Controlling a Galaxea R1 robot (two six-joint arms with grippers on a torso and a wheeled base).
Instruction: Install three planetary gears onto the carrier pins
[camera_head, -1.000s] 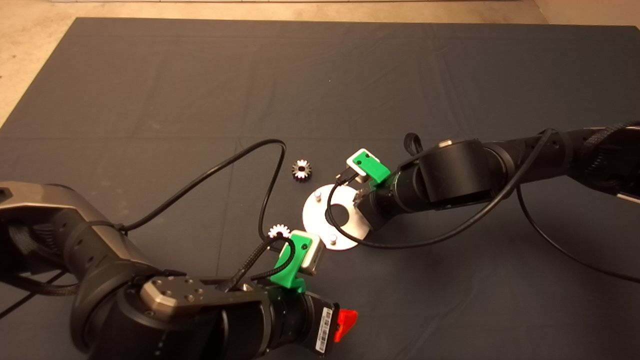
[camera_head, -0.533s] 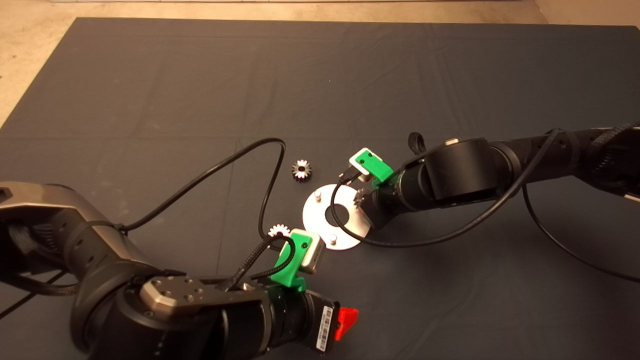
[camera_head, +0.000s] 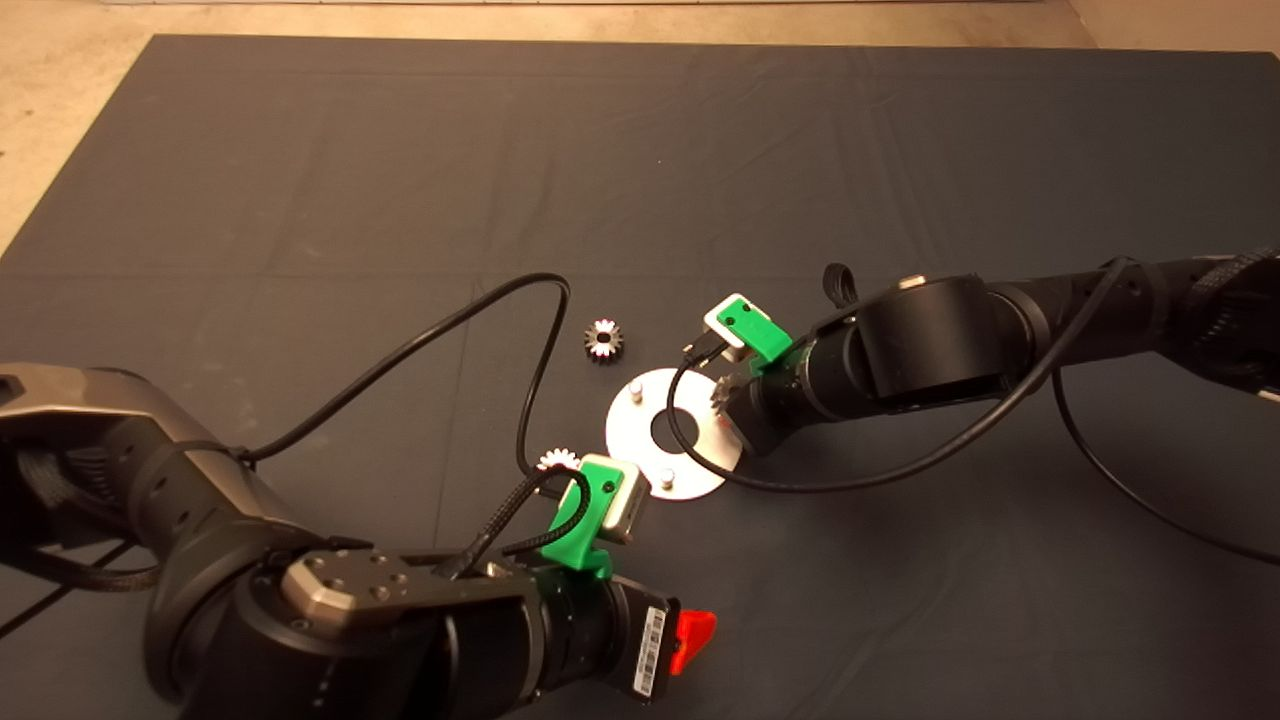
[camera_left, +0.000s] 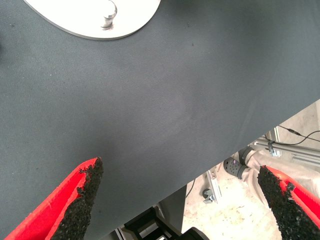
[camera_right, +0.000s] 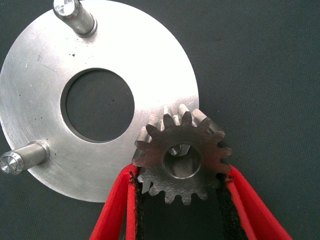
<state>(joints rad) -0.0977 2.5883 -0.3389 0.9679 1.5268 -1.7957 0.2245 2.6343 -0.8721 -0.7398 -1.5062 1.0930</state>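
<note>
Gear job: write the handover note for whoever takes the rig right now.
Right gripper: shut on a gear, held over the third pin of the disc; the pin shows through the bore, and it is unclear whether the gear is seated.
Left gripper: open, empty, waiting over the mat near the disc's near edge.
Two pins are bare.
Loose gears: one on the mat beyond the disc, one beside the left wrist.
Done: none confirmed. Left: all three.

Disc (camera_right: 45, 95): brushed metal, fine scratches, satin sheen. Gear (camera_right: 181, 161): dull machined steel. Pins (camera_right: 75, 16): polished metal. Mat (camera_head: 400, 180): matt woven cloth. End effector pads (camera_left: 85, 197): rough black rubber on smooth red plastic.
</note>
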